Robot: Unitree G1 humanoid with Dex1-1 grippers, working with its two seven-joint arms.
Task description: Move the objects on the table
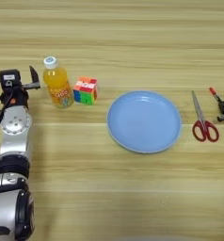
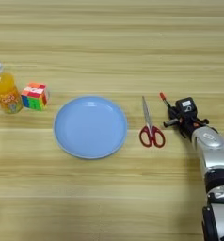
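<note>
Only the right hand was engaged: left hand point(image 1: 24, 80) spread wide beside the orange-drink bottle point(image 1: 58, 88), risking a topple; right hand point(image 2: 172, 117) closed on the pen point(image 2: 164, 100), slip possible.

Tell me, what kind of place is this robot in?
Probably a robot practice bench: a bare wooden table set out with unrelated small things, like an orange-drink bottle, a puzzle cube, a blue plate and scissors, between two robot arms.
</note>
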